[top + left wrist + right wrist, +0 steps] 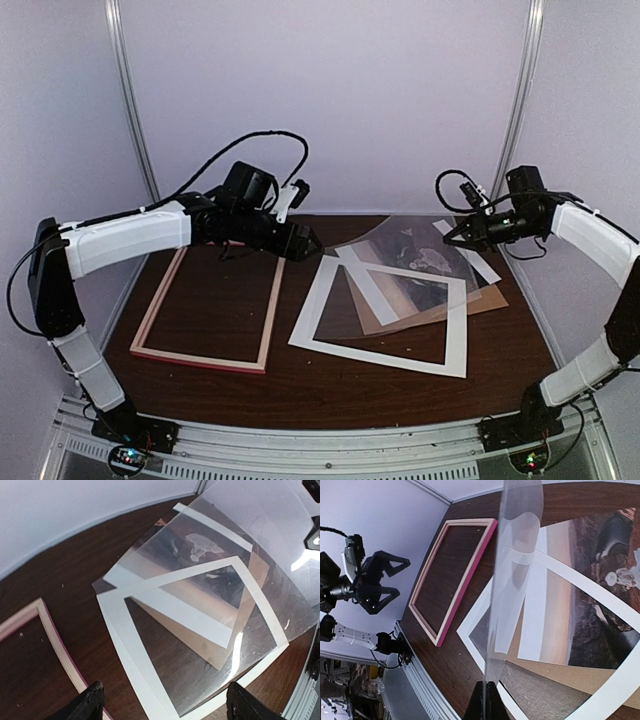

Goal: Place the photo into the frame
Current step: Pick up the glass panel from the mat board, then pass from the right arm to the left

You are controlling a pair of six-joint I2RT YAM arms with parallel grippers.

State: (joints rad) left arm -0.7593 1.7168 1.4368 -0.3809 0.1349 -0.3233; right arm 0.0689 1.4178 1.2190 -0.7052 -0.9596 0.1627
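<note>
Two fingers of the right gripper [484, 691] are pinched together on the edge of a clear, glossy sheet [516, 555], which stands thin and slightly bowed up the middle of the right wrist view and veils the pile behind it. Right of centre in the top view, the photo [422, 263] lies flat on a brown board [488, 298], crossed by a white card mat [318, 305] with a rectangular window. At left lies the frame [274, 310], pale wood with a pink edge, and the left gripper [308, 243] hangs spread wide above its upper right corner.

Soft, even lavender-tinted light; white glare streaks on the clear sheet [272, 592]; wrist views curve the table [65, 585] edges.
</note>
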